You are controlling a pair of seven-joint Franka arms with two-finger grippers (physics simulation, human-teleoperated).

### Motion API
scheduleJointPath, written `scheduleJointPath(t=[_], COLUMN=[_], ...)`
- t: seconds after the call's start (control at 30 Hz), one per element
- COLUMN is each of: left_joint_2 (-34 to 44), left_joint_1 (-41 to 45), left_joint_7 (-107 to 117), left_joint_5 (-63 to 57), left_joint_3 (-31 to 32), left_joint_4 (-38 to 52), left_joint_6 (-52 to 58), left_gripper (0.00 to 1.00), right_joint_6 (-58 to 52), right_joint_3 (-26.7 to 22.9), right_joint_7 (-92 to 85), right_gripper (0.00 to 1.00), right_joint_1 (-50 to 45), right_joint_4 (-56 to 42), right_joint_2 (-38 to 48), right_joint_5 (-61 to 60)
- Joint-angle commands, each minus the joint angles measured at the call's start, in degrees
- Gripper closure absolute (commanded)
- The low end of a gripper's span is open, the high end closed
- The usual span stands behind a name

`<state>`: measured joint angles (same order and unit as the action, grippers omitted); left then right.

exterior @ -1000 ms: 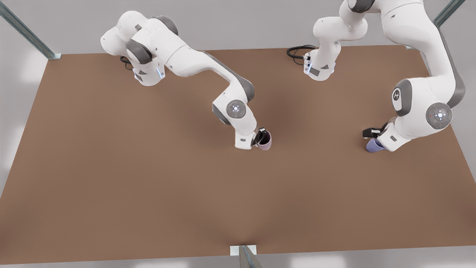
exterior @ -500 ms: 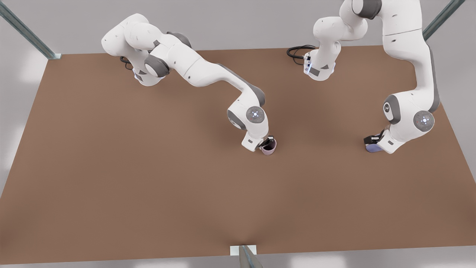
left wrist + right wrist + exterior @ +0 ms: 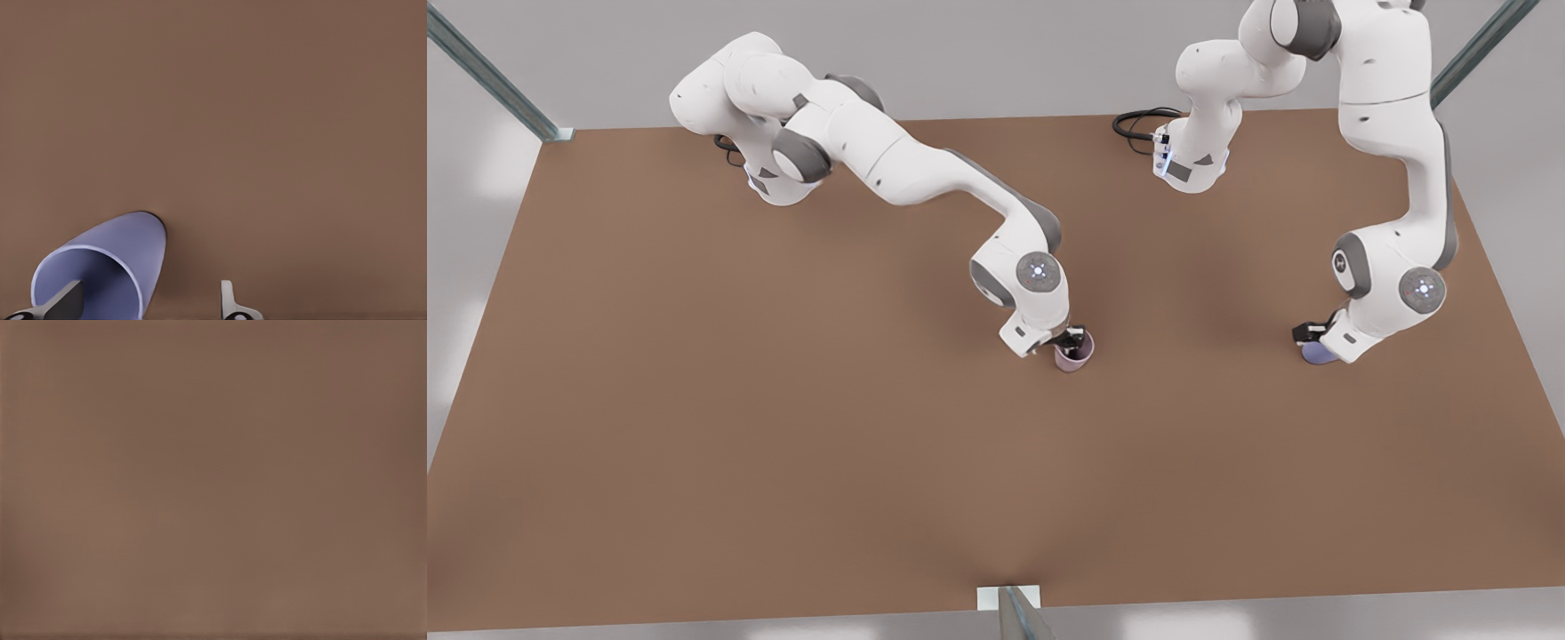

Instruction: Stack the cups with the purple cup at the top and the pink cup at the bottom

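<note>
On the brown table point(image 3: 694, 400), near the middle, the pink cup point(image 3: 1074, 353) stands with its mouth up. The right gripper point(image 3: 1064, 338) is at its rim; I cannot tell if its fingers are apart or together. Well apart, toward the front view's right, the purple cup point(image 3: 1316, 354) is with the left gripper point(image 3: 1310, 334). One finger point(image 3: 63, 301) is inside this cup and the other is outside, apart.

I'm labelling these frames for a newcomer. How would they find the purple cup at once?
Start from the brown table and go to the arm on the front view's right. The purple cup sits at the left gripper. It is bluish lavender; the pink cup near the middle is dusty mauve.
</note>
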<state>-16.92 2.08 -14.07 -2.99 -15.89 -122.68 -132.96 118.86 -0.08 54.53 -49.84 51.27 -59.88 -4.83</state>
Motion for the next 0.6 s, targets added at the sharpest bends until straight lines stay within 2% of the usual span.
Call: scheduleJointPath(t=[0.0,0.13,0.2,0.23,0.3,0.33,0.37,0.4,0.43,0.53,0.57], left_joint_2=[-0.4,-1.2,-1.4,-1.5,-1.5,-1.4,-1.4,-1.3,-1.2,-1.4,-1.6], left_joint_1=[-0.1,-0.1,-0.1,-0.1,-0.1,-0.1,-0.1,-0.1,-0.1,-0.1,-0.1], left_joint_7=[-3.0,-3.0,-3.0,-3.0,-3.1,-3.1,-3.1,-3.0,-3.0,-3.0,-3.0], left_joint_5=[-0.1,-0.1,-0.1,-0.1,-0.1,-0.1,-0.1,-0.1,-0.1,-0.1,0.0], left_joint_3=[0.0,-0.2,-0.3,-0.9,-1.0,-1.4,-1.4,-1.5,-1.9,-1.9,-1.9], left_joint_4=[0.0,0.0,0.0,0.0,-0.5,-0.8,-0.9,-0.9,-1.1,-1.4,-1.4], left_joint_6=[-0.6,-0.6,-0.5,-0.3,0.0,0.0,0.1,0.6,1.0,0.4,0.2], left_gripper=[0.00,0.00,0.00,0.00,0.00,0.00,0.00,0.00,0.00,0.00,0.07], right_joint_6=[-1.7,-3.1,-3.4,-5.3,-7.9,-12.0,-17.9,-19.5,-21.7,-26.3,-26.8], right_joint_3=[0.1,0.0,-0.9,-2.5,-3.0,-3.1,-3.2,-3.7,-3.9,-8.7,-8.8], right_joint_7=[8.9,8.8,0.6,-4.2,-17.4,-21.4,-26.6,-41.2,-50.2,-56.8,-56.8], right_gripper=[0.24,0.23,0.06,0.00,0.00,0.00,0.00,0.00,0.00,0.00,0.00], right_joint_1=[0.2,0.4,3.8,6.6,15.5,19.1,26.6,32.6,38.1,39.9,42.2], right_joint_4=[0.1,1.4,12.5,19.6,32.8,33.4,34.2,37.1,36.7,34.7,33.7], right_joint_2=[0.9,4.6,16.3,24.3,38.5,41.4,46.4,51.0,52.8,51.5,51.2], right_joint_5=[-0.1,-1.7,-1.8,-1.8,-1.1,-1.0,-0.9,-0.1,1.4,6.8,6.3])
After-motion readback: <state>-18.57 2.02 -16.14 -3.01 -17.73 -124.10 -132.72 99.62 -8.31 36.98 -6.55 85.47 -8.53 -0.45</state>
